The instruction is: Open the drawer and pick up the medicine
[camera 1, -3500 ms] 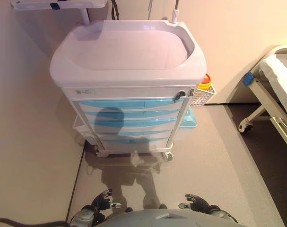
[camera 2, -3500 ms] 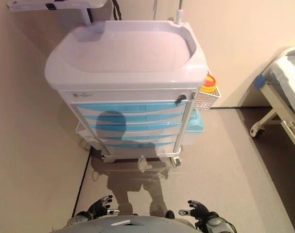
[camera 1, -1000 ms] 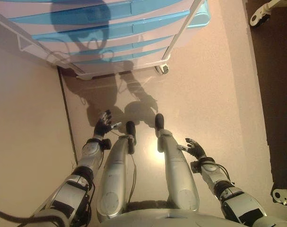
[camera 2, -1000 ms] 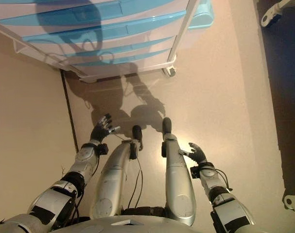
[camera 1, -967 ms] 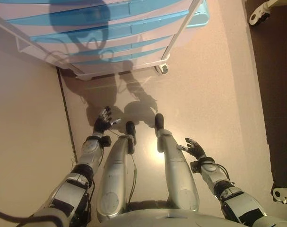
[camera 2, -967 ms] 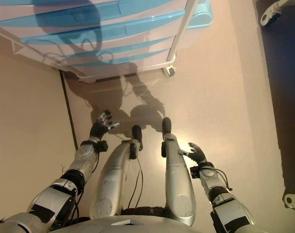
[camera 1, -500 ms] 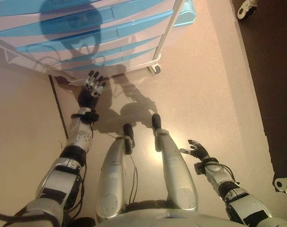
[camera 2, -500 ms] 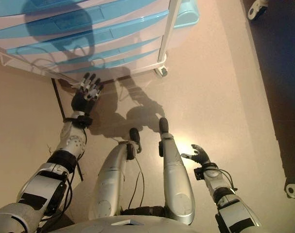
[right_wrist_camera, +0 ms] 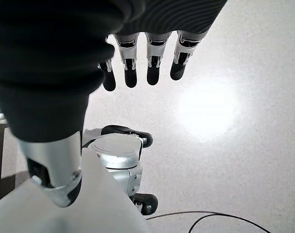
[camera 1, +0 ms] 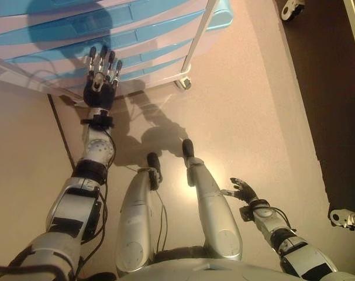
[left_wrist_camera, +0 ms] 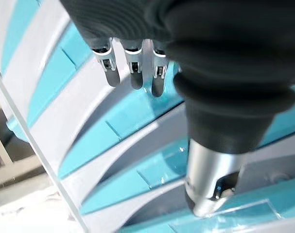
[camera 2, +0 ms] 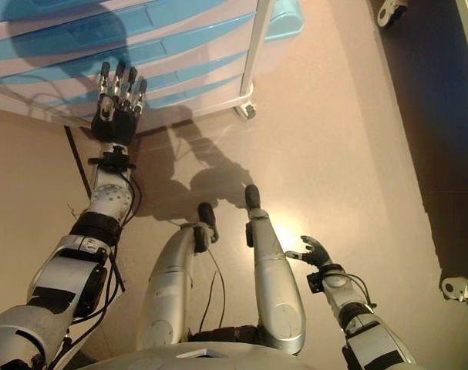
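The cart's stack of blue-fronted drawers (camera 1: 148,32) fills the top left of the eye views, and all the drawers that show are closed. My left hand (camera 1: 100,88) is stretched forward in front of the lower drawers, fingers straight and open, holding nothing. In the left wrist view its fingers (left_wrist_camera: 132,73) point at the blue drawer fronts (left_wrist_camera: 128,116) from close by; I cannot tell whether they touch. My right hand (camera 1: 243,190) hangs low at the right, relaxed and empty; its fingers (right_wrist_camera: 152,63) show over bare floor. No medicine is in view.
The cart's front caster (camera 1: 183,84) stands on the floor below the drawers. A light blue bin (camera 1: 221,14) hangs on the cart's right side. A white wire basket (camera 1: 10,70) hangs on its left side. Bed casters (camera 1: 291,7) stand on the dark floor at the right.
My left hand has risen and reached forward, from above the floor to in front of the lower drawers. The camera has shifted a little. My right hand has stayed low.
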